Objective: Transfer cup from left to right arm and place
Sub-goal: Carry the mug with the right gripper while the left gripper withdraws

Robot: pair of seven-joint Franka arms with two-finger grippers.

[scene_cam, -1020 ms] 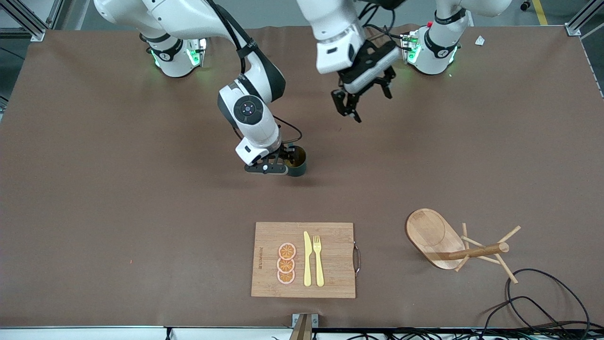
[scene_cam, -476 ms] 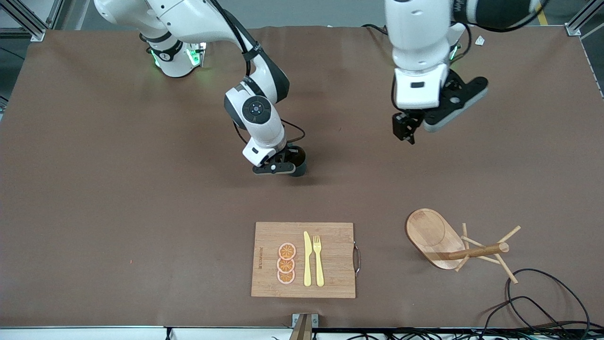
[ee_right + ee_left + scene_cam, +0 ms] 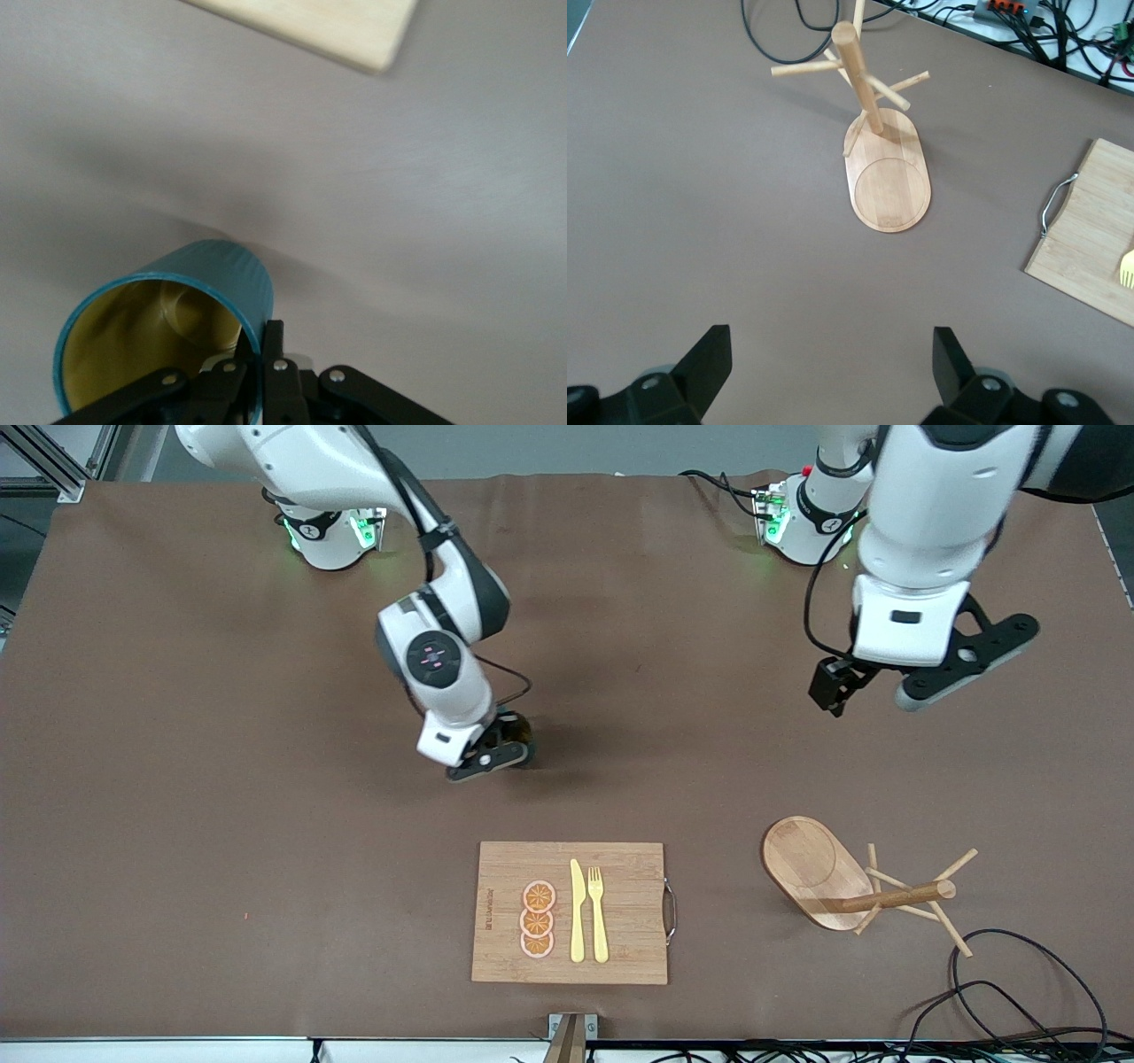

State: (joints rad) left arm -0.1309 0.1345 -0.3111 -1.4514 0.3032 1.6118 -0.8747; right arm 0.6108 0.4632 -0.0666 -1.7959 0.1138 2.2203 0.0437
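Observation:
The cup is dark teal outside and yellow-gold inside. My right gripper is shut on its rim wall, one finger inside and one outside. In the front view the cup is mostly hidden under the right wrist, with my right gripper low over the middle of the table; I cannot tell whether the cup touches the table. My left gripper is open and empty, up in the air over bare table toward the left arm's end. In the left wrist view its fingers stand wide apart.
A wooden cutting board with orange slices, a yellow knife and a fork lies near the front edge. A wooden mug tree stands beside it toward the left arm's end, also in the left wrist view. Black cables lie at the front corner.
My left arm has swung from over the table's middle out toward its own end. My right gripper has moved with the cup a little toward the right arm's end.

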